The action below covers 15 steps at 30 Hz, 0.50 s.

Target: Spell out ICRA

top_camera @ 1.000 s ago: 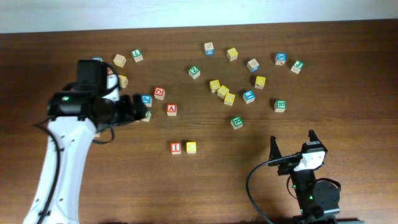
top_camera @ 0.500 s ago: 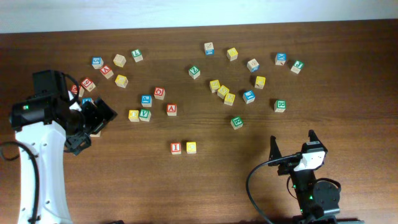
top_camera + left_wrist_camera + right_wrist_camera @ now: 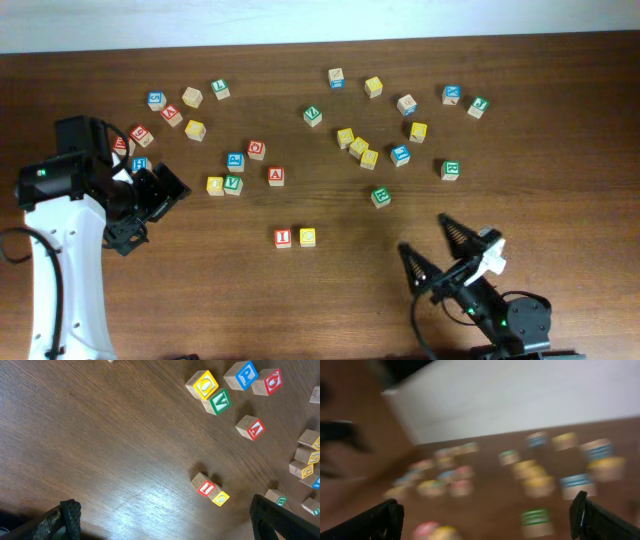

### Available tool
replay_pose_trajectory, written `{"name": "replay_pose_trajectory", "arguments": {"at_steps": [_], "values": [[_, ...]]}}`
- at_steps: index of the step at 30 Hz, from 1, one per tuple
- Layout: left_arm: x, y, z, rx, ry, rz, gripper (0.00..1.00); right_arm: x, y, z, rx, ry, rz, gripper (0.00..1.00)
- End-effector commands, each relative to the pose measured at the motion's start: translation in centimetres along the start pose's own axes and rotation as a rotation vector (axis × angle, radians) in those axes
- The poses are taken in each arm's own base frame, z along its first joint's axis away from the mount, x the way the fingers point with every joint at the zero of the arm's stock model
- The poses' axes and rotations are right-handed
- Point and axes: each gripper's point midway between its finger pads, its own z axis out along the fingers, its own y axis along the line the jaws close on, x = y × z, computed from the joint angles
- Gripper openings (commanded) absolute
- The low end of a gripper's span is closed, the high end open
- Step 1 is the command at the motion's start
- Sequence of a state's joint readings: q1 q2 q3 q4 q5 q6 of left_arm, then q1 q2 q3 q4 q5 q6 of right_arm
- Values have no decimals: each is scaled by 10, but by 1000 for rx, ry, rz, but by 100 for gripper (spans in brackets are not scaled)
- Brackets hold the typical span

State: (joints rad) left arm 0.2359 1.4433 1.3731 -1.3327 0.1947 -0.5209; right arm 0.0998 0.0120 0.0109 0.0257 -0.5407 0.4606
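Overhead: the dark brown wooden surface (image 3: 200,300) carries many small wooden letter cubes. The red-faced "I" cube (image 3: 283,237) and the yellow-faced "C" cube (image 3: 307,237) sit side by side, a small gap between them, near the middle of the front half. The red-faced "A" cube (image 3: 275,175) lies behind them, apart, just right of a green-faced cube (image 3: 233,184). The green-faced "R" cube (image 3: 450,170) lies well off to the right, alone. The left end effector (image 3: 148,210) hangs at the left with its jaws spread wide and nothing between them. The right end effector (image 3: 433,252) at the front right is likewise wide open and empty.

Left wrist: the "I" (image 3: 204,486) and "C" (image 3: 220,497) cubes sit close in a slanted row. The "A" (image 3: 251,428) sits above them. Both dark fingers (image 3: 70,517) stand at the lower corners, far apart, over bare wood.

Right wrist: everything is blurred. Coloured cubes show as smears whose letters cannot be read. The two fingers (image 3: 592,517) stand wide apart, holding nothing.
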Motion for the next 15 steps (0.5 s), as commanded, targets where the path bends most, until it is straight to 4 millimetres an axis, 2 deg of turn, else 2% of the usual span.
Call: {"name": "replay_pose_trajectory", "arguments": {"at_steps": [1,7,12,15], "values": [[-2,-4,-9,23,-26,-5,99,9,29,-3,-158,75,241,98],[-2,-4,-9,23,-26,-5,99,-30,51,-8,-251,-75,120,98],[-2,-4,-9,23,-26,-5,99,-88,72,-23,-278,-270,76,98],[-2,-4,-9,24,-26,-5,99,-119,85,-34,-246,-366,-91,98]]}}
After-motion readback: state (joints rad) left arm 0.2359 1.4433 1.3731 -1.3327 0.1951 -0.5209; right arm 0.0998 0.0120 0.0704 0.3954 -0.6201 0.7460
